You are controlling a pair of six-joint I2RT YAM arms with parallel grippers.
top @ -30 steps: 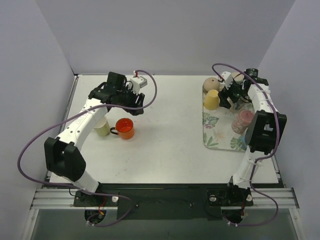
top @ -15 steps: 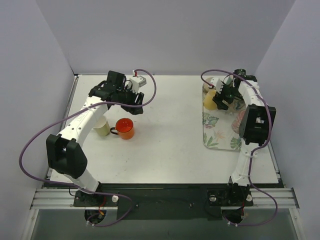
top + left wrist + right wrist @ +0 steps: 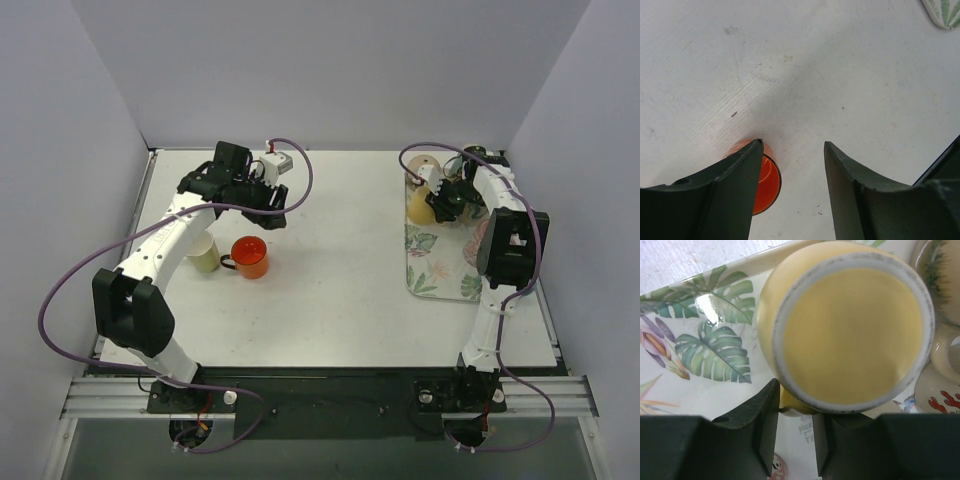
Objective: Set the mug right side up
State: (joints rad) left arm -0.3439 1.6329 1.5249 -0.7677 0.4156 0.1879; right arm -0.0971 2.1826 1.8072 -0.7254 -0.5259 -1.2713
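A yellow mug (image 3: 420, 204) stands upside down at the far left of the leaf-print tray (image 3: 430, 272). Its flat base (image 3: 855, 325) with a pale ring faces the right wrist camera. My right gripper (image 3: 441, 199) reaches it from the right, and in the wrist view the right gripper (image 3: 795, 390) is shut on the mug's handle (image 3: 790, 402), which sits pinched between the two fingers. Far off on the left, my left gripper (image 3: 272, 208) hangs open over bare table. In its own view the left gripper (image 3: 792, 145) holds nothing.
An orange cup (image 3: 250, 256) stands upright beside a pale yellow cup (image 3: 204, 253) on the left of the table; the orange cup (image 3: 767, 182) shows under my left finger. On the tray are a beige mug (image 3: 421, 163), a pink mug (image 3: 483, 233) and patterned dishes (image 3: 940, 390).
My right gripper has come down to the yellow mug and closed its fingers on the handle. The left arm has stayed where it was.
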